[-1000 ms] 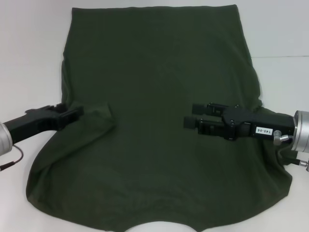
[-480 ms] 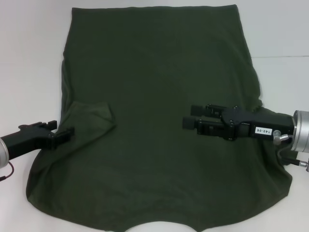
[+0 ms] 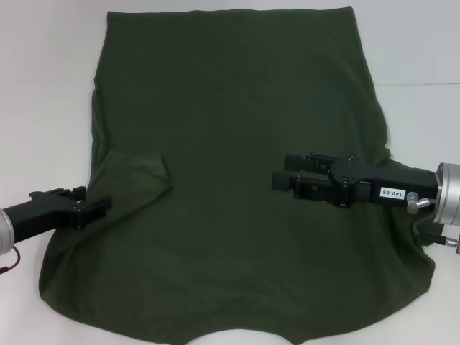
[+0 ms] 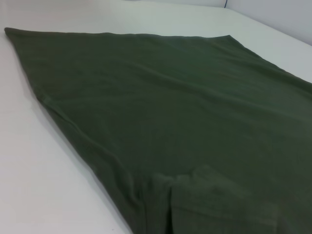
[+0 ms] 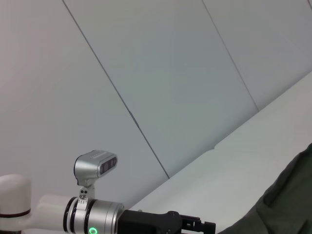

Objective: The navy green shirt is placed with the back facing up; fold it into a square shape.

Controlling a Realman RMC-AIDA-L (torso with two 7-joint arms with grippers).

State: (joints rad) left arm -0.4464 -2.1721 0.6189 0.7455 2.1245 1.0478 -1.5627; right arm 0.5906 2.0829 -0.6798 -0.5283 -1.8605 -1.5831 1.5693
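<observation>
Now withdrawn outward off folded-in sleeve of large dark olive-green cloth shirt (image 3: 237,180): left gripper (image 3: 100,207), fingers empty, spacing unclear. Right gripper (image 3: 282,181) hovering mid-shirt, fingers apart, empty. Sleeve tuck apparently done.

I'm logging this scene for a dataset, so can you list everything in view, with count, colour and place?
navy green shirt: one, dark olive green, spread flat across the table, plain side up, left sleeve folded in over the body.
table: one, white, under the shirt.
wall panels: pale grey, behind the table.
left gripper: one, black, at the shirt's left edge by the folded sleeve.
right gripper: one, black, over the shirt's right half, fingers pointing toward the middle.
</observation>
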